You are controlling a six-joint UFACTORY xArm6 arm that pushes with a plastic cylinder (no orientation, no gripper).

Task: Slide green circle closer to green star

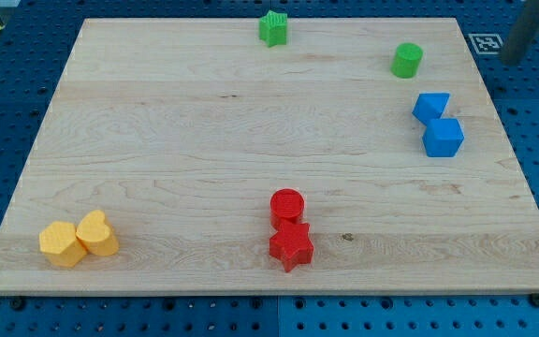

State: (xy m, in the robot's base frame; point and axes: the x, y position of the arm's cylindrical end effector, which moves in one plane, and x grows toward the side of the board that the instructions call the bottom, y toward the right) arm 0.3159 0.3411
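Observation:
The green circle stands near the board's top right. The green star sits at the top edge, left of the circle and well apart from it. My rod shows as a blurred dark shape at the view's top right, off the board; my tip is to the right of the green circle, apart from every block.
Two blue blocks touch each other at the right edge, below the green circle. A red circle and red star sit at the bottom middle. Two yellow blocks lie at the bottom left. A marker tag is at the top right corner.

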